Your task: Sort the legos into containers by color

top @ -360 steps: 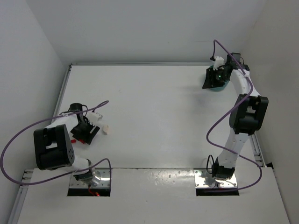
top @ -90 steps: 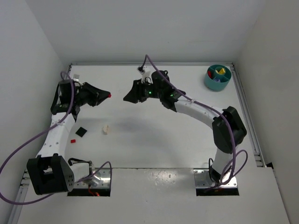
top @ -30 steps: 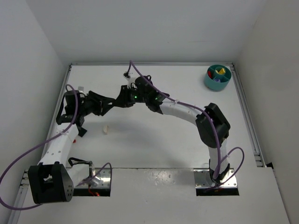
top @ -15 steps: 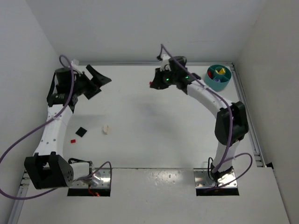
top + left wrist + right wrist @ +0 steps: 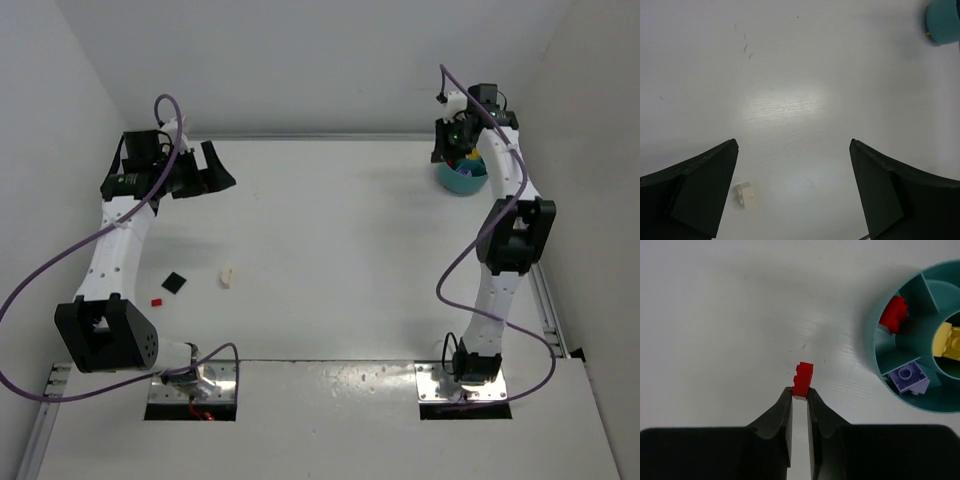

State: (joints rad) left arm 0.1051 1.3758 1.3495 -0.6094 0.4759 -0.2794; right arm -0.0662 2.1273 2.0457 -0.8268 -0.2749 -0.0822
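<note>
My right gripper (image 5: 799, 392) is shut on a small red lego (image 5: 803, 379) that sticks out past its fingertips. It hangs just left of the round teal container (image 5: 875, 340). The container's compartments hold a red lego (image 5: 893, 314), a yellow lego (image 5: 950, 342) and a pale purple lego (image 5: 910, 377). In the top view the right gripper (image 5: 443, 148) sits at the back right beside the container (image 5: 463, 180). My left gripper (image 5: 222, 172) is raised at the back left, open and empty (image 5: 793, 145). A cream-white lego (image 5: 746, 194) lies on the table below it (image 5: 227, 277). Another red lego (image 5: 156, 301) lies near the left.
A small flat black square (image 5: 174, 282) lies on the table between the loose red and cream-white legos. Walls close in the table at the back and on both sides. The arm bases stand at the near edge.
A second ago both grippers met at mid-table. The left gripper has opened and pulled back to the back left. The right arm has swung to the back right with the red lego.
</note>
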